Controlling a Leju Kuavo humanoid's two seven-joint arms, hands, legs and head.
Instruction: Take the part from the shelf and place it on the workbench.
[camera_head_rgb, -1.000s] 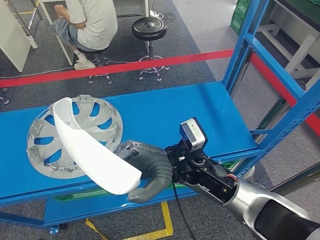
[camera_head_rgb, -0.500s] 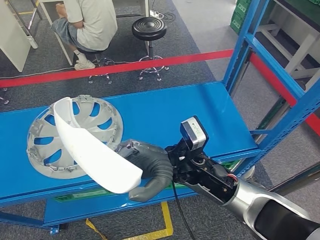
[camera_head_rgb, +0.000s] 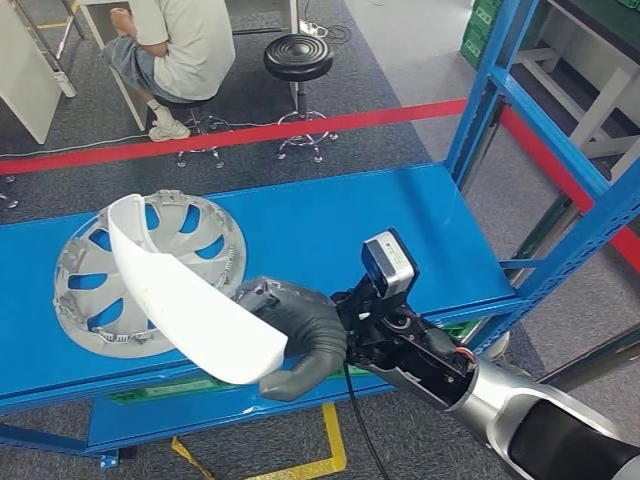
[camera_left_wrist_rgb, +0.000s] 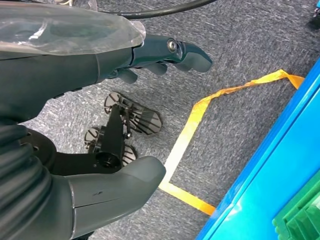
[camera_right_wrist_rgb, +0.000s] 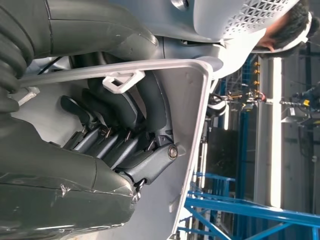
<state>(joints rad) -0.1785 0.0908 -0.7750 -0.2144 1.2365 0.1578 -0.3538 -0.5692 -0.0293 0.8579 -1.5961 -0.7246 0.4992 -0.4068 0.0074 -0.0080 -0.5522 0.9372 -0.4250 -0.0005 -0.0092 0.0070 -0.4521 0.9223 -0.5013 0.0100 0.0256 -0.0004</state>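
Grey carpet floor runs across the whole top of the head view, w/ a red tape line cutting left to right through it. Blue workbench fills the middle band, and a blue shelf frame climbs the upper right corner.

On the bench, left of centre, a silver wheel cover lies flat. Over its lower right part sits the white curved part, tilted, running from mid-left down toward bottom centre. It's off the shelf and above the bench's front edge; can't tell if its far end touches the wheel cover or just floats over it, angle's not great.

Right hand, just below centre, grips the near end of that part: thumb under the edge, fingers behind it. In the right wrist view the right hand's fingers curl against the part's inner face, by a small white tab.

Person sits on a stool at upper left, back turned. Black round stool top centre, beside them.

Left hand hangs over the carpet near yellow floor tape, fingers spread, holding nothing.
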